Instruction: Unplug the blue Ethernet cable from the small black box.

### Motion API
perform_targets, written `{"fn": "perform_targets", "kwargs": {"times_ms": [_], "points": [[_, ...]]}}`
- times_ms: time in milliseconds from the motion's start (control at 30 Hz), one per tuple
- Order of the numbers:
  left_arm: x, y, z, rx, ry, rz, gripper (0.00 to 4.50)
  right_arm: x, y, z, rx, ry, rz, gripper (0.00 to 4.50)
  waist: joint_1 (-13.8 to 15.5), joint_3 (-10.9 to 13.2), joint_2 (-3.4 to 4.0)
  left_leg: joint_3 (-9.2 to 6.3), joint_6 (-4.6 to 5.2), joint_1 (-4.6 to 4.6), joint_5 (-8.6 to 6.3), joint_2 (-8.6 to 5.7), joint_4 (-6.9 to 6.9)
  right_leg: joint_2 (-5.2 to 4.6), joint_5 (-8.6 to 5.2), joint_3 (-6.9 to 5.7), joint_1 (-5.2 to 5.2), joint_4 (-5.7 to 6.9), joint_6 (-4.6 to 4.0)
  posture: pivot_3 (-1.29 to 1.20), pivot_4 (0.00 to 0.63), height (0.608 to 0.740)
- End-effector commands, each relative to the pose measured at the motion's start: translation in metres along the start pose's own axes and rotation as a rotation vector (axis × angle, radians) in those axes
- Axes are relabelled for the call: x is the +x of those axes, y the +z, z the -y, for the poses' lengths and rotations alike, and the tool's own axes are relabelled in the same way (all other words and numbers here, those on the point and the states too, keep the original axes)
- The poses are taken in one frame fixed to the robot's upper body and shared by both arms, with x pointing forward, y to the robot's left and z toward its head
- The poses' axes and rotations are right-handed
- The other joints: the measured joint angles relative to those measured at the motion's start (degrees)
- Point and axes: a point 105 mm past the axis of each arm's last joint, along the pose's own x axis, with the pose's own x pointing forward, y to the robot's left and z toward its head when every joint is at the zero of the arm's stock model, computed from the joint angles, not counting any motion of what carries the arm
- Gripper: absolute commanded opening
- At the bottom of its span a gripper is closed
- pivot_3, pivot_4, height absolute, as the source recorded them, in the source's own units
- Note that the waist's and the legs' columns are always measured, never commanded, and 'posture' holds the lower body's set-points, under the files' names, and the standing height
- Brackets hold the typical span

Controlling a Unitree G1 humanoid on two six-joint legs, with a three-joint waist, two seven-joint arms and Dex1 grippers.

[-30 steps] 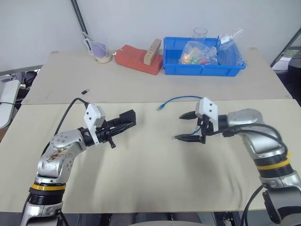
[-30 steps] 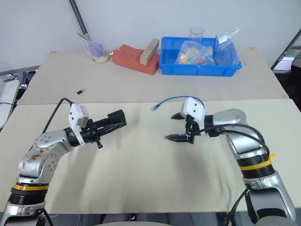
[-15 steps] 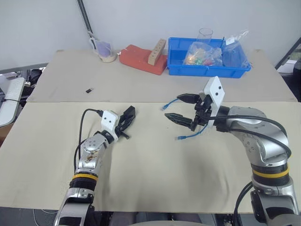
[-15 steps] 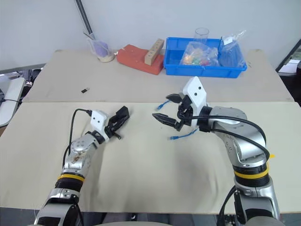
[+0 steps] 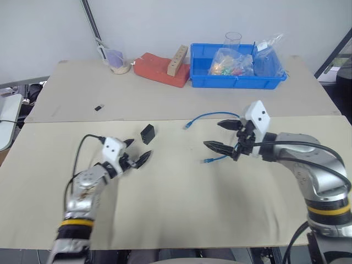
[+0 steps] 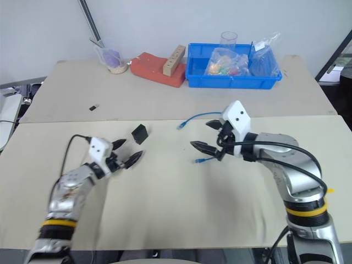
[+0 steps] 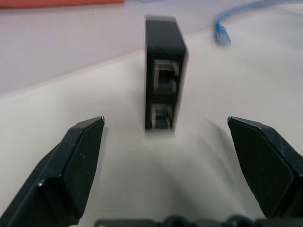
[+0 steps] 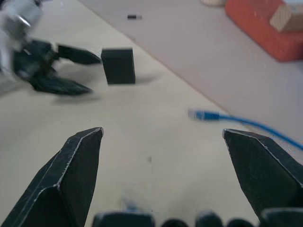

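Black matte plastic identifies the small black box [image 5: 147, 133], which stands on the desk [image 5: 181, 203] just ahead of the left pincer [image 5: 136, 153] in the left eye view. That pincer is spread wide and grips nothing, so the box rests free on its own edge. The blue Ethernet cable [image 5: 212, 116] lies well apart from the box, one plug end pointing toward it and the other end lying just beside the right pincer [image 5: 224, 136]. The right pincer is likewise spread wide and empty. With cord and box separated and both pincers released, the unplugging step is judged complete.

The right eye view gives the same layout: box [image 6: 139, 132] between left pincer [image 6: 125, 152] and cable [image 6: 204, 116], none touching. At the far desk edge sit a blue bin [image 6: 234, 77] and a red block [image 6: 159, 68], clear of the work area.

In the left wrist view the box [image 7: 164, 71] stands upright between the open fingers [image 7: 78, 161], its two ports facing the camera and both vacant. A cable plug [image 7: 221, 34] lies beyond it.

In the right wrist view the fingers [image 8: 71, 175] are wide apart over bare desk. The box [image 8: 118, 65] stands near the left pincer [image 8: 71, 71], and the cable [image 8: 246, 122] lies flat, detached.
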Motion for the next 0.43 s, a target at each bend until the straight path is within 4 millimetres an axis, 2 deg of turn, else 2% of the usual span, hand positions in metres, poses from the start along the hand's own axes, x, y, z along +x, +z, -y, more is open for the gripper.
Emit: {"fn": "perform_targets", "kwargs": {"times_ms": [33,200,433], "points": [[-0.031,0.043,-0.004,0.057,-0.037,0.002,4.48,-0.021,0.014,0.009,-0.047,-0.021,0.051,4.5,0.04,0.02,-0.02,-0.01,0.0,0.0,0.0,0.01,0.0,0.0,0.0,-0.01,0.01,-0.04,0.0,0.0,0.15,0.74],[-0.062,0.076,-0.022,0.173,0.027,-0.075,4.48,-0.038,0.001,0.029,-0.047,-0.112,0.011,4.5,0.3,0.02,-0.02,0.02,0.0,0.06,0.0,-0.02,-0.03,-0.03,-0.01,-0.01,0.12,-0.22,0.01,0.0,0.15,0.74],[-0.06,0.085,-0.023,0.19,0.003,-0.084,4.48,-0.033,-0.007,0.033,-0.036,-0.149,0.021,4.5,0.07,0.03,-0.02,0.09,0.0,0.07,0.0,0.01,-0.11,-0.01,-0.01,0.03,0.1,-0.26,0.01,0.0,0.15,0.74]]}}
